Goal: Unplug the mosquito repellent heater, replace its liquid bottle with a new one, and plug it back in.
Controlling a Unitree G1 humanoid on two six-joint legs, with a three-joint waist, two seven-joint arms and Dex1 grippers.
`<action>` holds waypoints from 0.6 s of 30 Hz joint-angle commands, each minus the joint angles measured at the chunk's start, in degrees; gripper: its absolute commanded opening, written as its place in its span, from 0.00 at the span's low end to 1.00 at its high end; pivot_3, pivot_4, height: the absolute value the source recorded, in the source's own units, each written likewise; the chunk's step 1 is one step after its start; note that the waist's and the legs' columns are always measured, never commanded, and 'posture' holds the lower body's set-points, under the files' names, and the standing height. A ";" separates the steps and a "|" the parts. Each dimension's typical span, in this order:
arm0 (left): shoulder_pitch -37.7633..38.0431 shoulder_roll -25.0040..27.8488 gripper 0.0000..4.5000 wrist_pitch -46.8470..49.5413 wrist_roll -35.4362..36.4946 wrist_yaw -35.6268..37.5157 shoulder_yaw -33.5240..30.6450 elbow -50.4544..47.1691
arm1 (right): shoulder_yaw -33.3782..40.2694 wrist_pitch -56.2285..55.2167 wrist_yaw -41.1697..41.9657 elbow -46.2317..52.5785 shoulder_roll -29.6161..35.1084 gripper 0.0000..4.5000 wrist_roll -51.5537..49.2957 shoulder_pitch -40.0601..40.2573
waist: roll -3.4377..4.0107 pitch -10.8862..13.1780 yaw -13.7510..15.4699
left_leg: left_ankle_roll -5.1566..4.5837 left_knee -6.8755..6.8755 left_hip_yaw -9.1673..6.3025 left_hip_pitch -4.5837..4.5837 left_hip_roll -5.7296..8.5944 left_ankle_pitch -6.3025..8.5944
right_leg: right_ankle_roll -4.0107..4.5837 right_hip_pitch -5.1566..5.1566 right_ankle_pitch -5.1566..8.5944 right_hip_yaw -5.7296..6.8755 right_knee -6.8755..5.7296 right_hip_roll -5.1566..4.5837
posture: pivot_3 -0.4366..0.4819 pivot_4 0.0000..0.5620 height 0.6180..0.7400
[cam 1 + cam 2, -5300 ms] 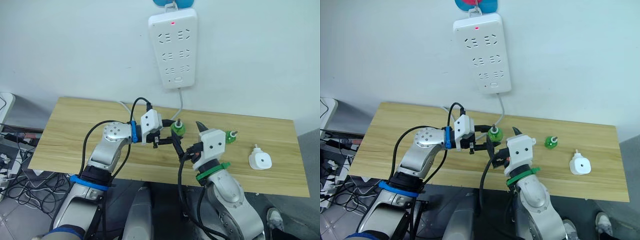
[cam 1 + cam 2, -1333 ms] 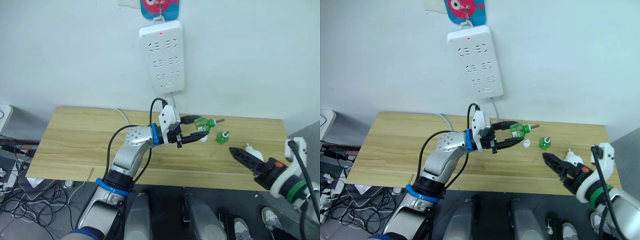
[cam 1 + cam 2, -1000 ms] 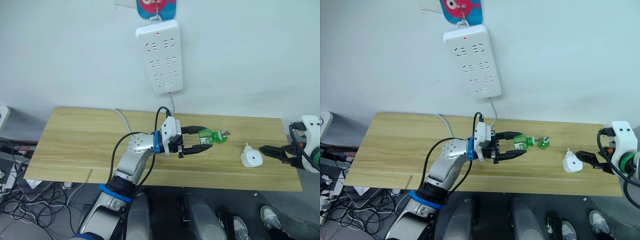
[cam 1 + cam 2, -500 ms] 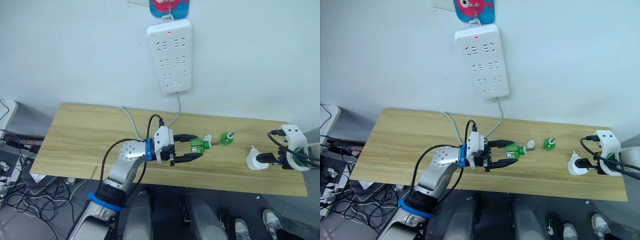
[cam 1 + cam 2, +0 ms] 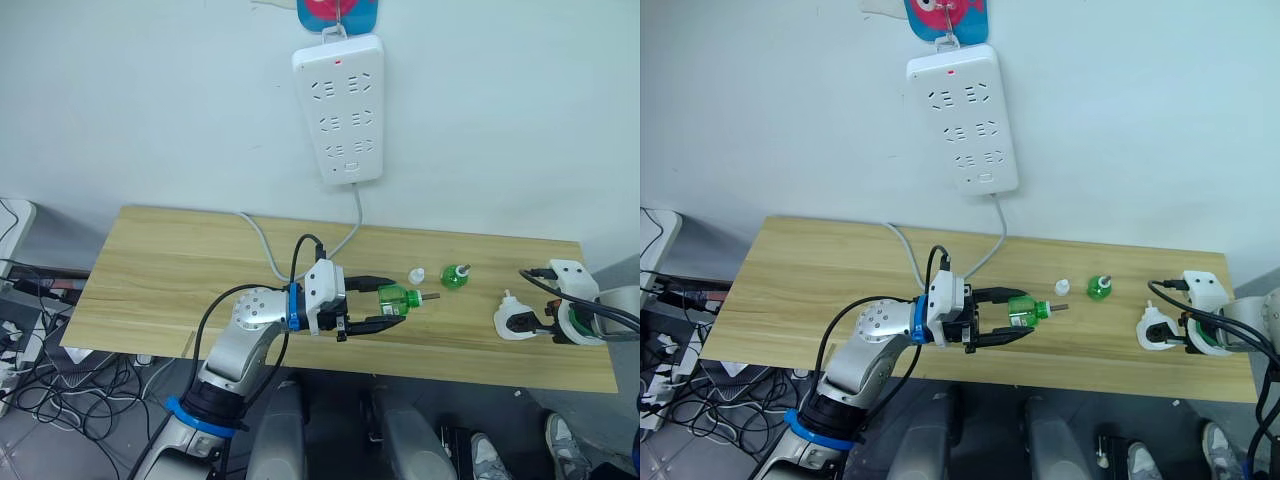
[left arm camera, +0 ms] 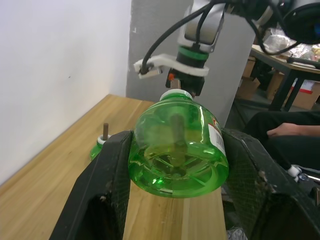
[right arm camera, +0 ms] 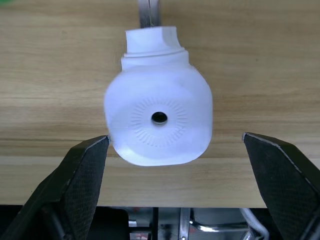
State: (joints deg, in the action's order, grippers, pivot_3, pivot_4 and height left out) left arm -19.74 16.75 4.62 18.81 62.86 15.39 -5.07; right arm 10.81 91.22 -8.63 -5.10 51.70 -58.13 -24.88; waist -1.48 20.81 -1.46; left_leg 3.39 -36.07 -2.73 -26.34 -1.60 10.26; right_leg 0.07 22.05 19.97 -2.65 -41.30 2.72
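My left gripper point(image 5: 397, 301) is shut on the new one point(image 5: 393, 296), a small green bottle held on its side above the table. Its wick points right and it has no cap on. In the left wrist view the bottle point(image 6: 177, 145) sits between both fingers point(image 6: 112, 180). The old liquid bottle point(image 5: 455, 277) stands on the table further right with its wick up. The white mosquito repellent heater point(image 5: 507, 322) lies near the table's right end. My right gripper point(image 7: 175, 136) is open, with one finger on each side of the heater point(image 7: 159, 117).
A small white cap point(image 5: 417, 274) lies on the table between the two bottles. The white power strip point(image 5: 340, 105) hangs on the wall above, and its cable point(image 5: 265, 245) runs across the wooden table point(image 5: 160, 270). A person's arm point(image 6: 280, 131) shows beyond the table's right end.
My right arm has swung out to the table's right end and set its open fingers around the heater. My left gripper has come slightly higher and nearer with the bottle.
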 commanded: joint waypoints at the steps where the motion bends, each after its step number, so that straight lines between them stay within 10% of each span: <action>1: 1.01 0.34 0.51 0.41 1.72 0.03 0.15 -3.63 | 2.30 1.24 2.35 0.68 -0.81 0.99 4.23 -1.29 | 0.09 0.11 0.00 | 0.00 0.00 0.00 0.00 0.00 0.00 | 0.00 0.00 0.00 0.00 0.00 0.00 | 0.52 0.75 1.00; 18: 0.93 1.95 0.51 1.35 2.43 0.16 0.22 -4.59 | 0.69 -2.82 16.62 1.51 -3.86 0.99 16.82 1.19 | 0.11 0.64 0.12 | 0.00 0.08 -0.01 -0.02 0.00 0.00 | -0.01 0.00 0.01 0.02 0.13 0.00 | 0.54 0.76 1.00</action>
State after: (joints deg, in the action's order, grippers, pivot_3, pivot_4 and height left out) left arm -19.08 18.79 5.98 20.12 63.05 15.40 -6.61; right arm 11.07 88.92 6.36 -4.87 47.72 -41.97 -24.26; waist -1.37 21.45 -1.35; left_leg 3.39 -35.99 -2.74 -26.37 -1.60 10.26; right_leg 0.06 22.06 19.98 -2.64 -41.16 2.72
